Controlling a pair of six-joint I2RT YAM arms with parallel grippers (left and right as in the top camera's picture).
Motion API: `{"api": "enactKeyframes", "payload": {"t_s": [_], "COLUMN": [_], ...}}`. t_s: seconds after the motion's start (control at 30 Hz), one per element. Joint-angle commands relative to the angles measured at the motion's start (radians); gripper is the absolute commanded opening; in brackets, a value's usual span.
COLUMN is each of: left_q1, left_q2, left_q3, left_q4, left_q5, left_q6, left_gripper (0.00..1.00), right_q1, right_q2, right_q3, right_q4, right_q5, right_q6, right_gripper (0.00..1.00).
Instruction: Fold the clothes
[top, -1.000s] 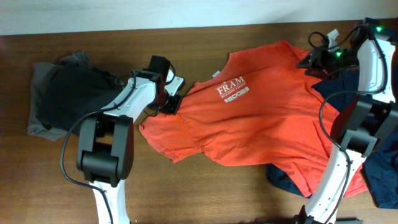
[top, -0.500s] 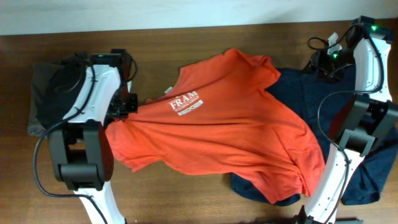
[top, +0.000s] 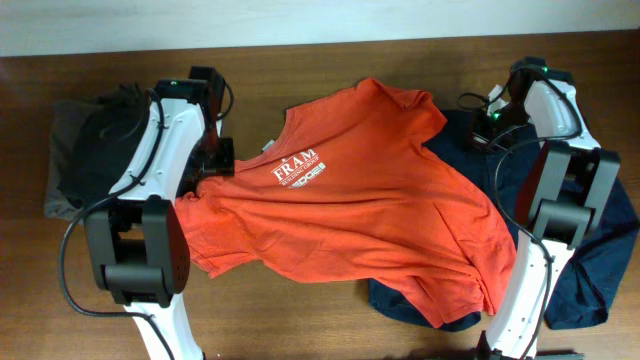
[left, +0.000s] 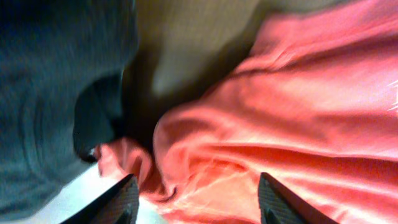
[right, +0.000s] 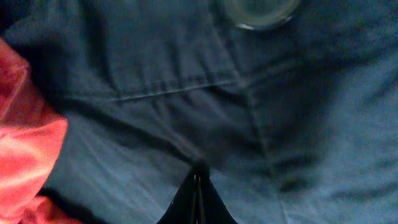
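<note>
The orange-red T-shirt (top: 350, 215) with white lettering lies spread and rumpled across the middle of the table. My left gripper (top: 212, 160) (left: 199, 199) hovers open over its left sleeve (left: 249, 137), jaws wide apart and nothing pinched. Beside that sleeve lies a pile of grey and black clothes (top: 90, 150) (left: 43, 93). A navy blue garment (top: 490, 165) (right: 155, 124) lies partly under the T-shirt's right side. My right gripper (top: 480, 128) (right: 198, 177) is shut, its tips touching a crease of the navy cloth.
The brown wooden table (top: 300, 320) shows along the front and back edges. A round button (right: 261, 12) sits on the navy garment ahead of the right fingers. An orange edge of the T-shirt (right: 25, 155) lies at their left.
The T-shirt was dragged left, then my left gripper opened and let go of the sleeve. My right gripper came down onto the navy garment and shut.
</note>
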Motion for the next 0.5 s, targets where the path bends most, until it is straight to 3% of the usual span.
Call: {"api": "enactKeyframes", "payload": {"t_s": [0.0,0.13,0.23,0.43,0.47], "left_q1": [0.001,-0.01,-0.043,-0.136,-0.154], "left_q2": [-0.026,-0.026,-0.013,0.09,0.118], "left_q3": [0.037,0.036,0.036,0.036,0.036], "left_q4": [0.064,0.266,0.396,0.608,0.643], "left_q5": [0.151,0.431,0.456,0.456,0.455], "left_q6": [0.002,0.13,0.183,0.22,0.239], "left_gripper": [0.65,0.76,0.87,0.87,0.91], "right_q1": [-0.061,-0.182,-0.23,-0.204,-0.195], "right_q2": [0.035,0.035,0.035,0.035,0.035], "right_q3": [-0.063,-0.054,-0.054,-0.054,-0.054], "right_q4": [0.016,0.018,0.018,0.015,0.014], "right_q5": [0.425,0.474,0.357,0.35,0.35], "right_q6": [0.142,0.164,0.084,0.047,0.047], "right_gripper": [0.04,0.04,0.04,0.04,0.04]}}
